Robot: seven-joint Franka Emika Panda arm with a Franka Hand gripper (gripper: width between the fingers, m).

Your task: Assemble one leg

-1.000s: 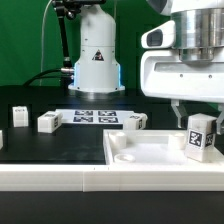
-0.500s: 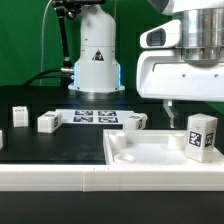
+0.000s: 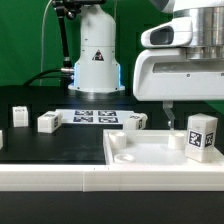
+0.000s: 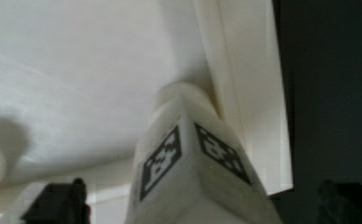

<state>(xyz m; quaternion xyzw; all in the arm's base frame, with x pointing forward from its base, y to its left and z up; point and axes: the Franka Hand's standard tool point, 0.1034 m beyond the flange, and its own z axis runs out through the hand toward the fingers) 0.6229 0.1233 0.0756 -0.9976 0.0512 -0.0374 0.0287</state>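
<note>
Green cloth backs a black tabletop (image 3: 60, 145), where a large flat white panel (image 3: 125, 150) with a raised rim lies at the front, toward the exterior view's right. The leg (image 3: 202, 134) stands upright on that panel, at its corner on the exterior view's right, with tagged faces showing. Whether it sits in a socket there cannot be told.

The tool (image 4: 201, 203) hangs above the leg with its jaws wide apart. In the wrist view the dark fingertips (image 4: 57, 200) sit out on either side of the leg with clear space between each of them and the block. The tool holds nothing and touches nothing.

Farther back on the tabletop lies the marker board (image 3: 95, 117), with loose white blocks (image 3: 47, 122) to both sides of it.
</note>
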